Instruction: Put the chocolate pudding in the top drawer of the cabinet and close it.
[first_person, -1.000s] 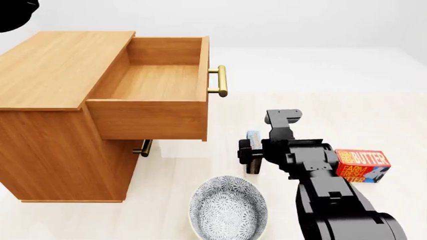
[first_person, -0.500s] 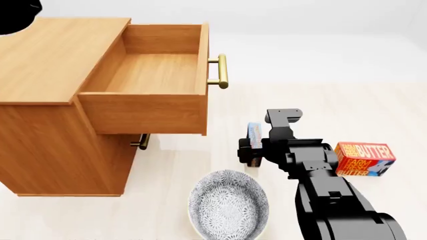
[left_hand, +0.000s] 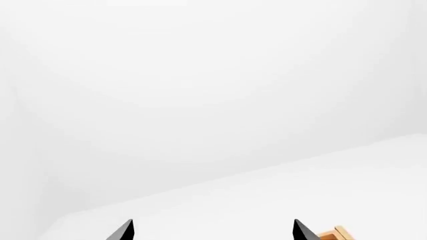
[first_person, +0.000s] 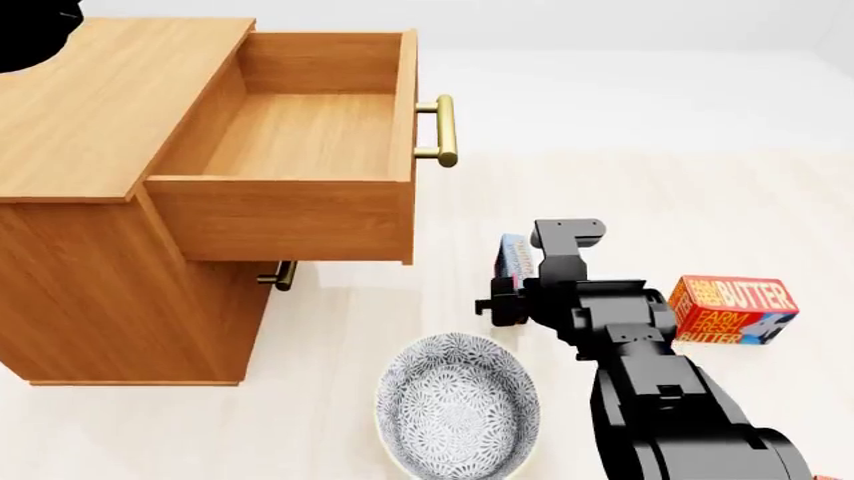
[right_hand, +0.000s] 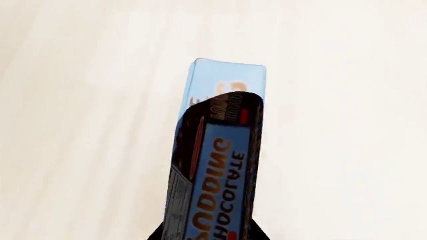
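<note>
The chocolate pudding (first_person: 514, 258) is held in the right gripper (first_person: 507, 300), in the air above the pale floor (first_person: 667, 200). In the head view only its upper part shows, a light blue edge with a printed face, above the black gripper body. In the right wrist view the box (right_hand: 217, 170) fills the middle of the picture: a dark face with the words "CHOCOLATE PUDDING" and a light blue end, and two black fingertips (right_hand: 160, 234) press on both of its sides at the base. So the right gripper is closed on the box. The box is tilted a little, not fully upright.

The pudding is to the right of the cabinet (first_person: 94, 200) and lower than the top drawer (first_person: 287, 215) in the head view. The top drawer is pulled out wide, its wooden inside is bare, and its brass handle (first_person: 441, 130) points toward the right side. Under it a smaller brass handle of the lower drawer (first_person: 276, 275) shows only in part.

Near the right arm, a patterned grey-blue bowl (first_person: 457, 410) stands on the floor, just below the gripper in the head view. A red-orange butter box (first_person: 731, 310) lies to the right of the arm.

The left gripper (left_hand: 212, 232) shows only two black tips, set apart with nothing between them, facing the white background.
</note>
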